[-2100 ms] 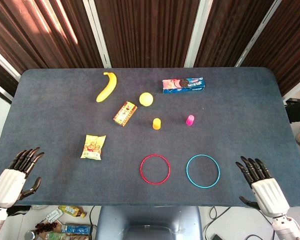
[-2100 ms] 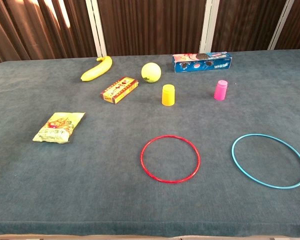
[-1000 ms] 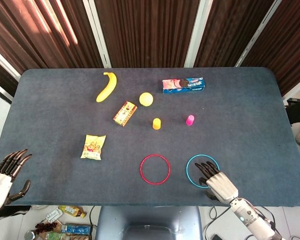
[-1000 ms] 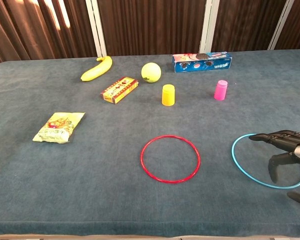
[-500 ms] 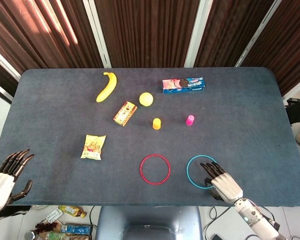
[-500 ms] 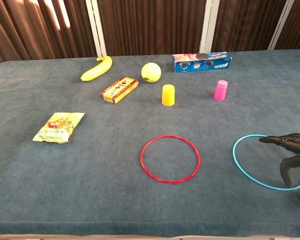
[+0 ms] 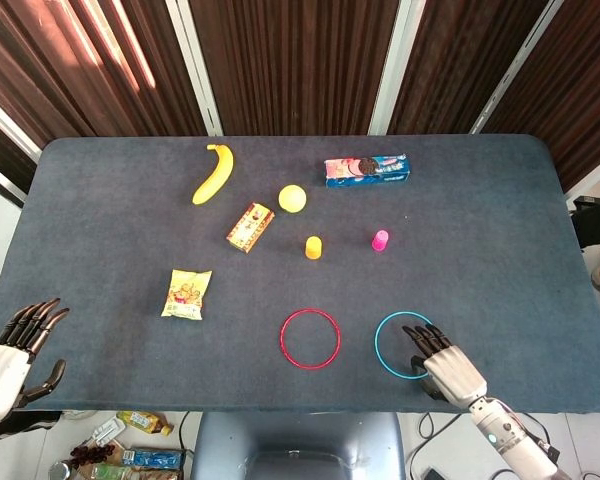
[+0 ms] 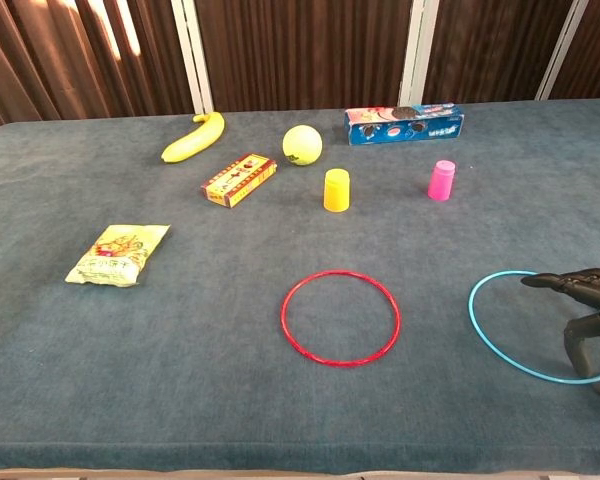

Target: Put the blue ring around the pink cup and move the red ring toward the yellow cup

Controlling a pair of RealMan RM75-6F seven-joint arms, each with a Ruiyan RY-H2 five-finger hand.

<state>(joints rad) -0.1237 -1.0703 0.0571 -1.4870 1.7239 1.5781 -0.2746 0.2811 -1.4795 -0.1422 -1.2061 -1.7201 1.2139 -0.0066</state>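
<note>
Head view first: my right hand (image 7: pixel 442 362) sits over the near-right part of the blue ring (image 7: pixel 387 332), fingers stretched out and a bit apart, though I can't tell if they actually touch the ring. The red ring (image 7: pixel 310 339) lies flat just to the left of it, nearer me than the yellow cup (image 7: pixel 313 247). The pink cup (image 7: pixel 380 240) stands upright farther back, beyond the blue ring and well apart from it. My left hand (image 7: pixel 10 350) hangs off the table's (image 7: pixel 110 270) near-left corner, fingers spread, holding nothing.

Chest view: the right hand (image 8: pixel 592 303) pokes in at the right edge, fingers extended over the blue ring (image 8: pixel 500 345), thumb hanging down. Red ring (image 8: pixel 340 317) sits in the middle; yellow cup (image 8: pixel 336 190) and pink cup (image 8: pixel 441 180) stand behind.
</note>
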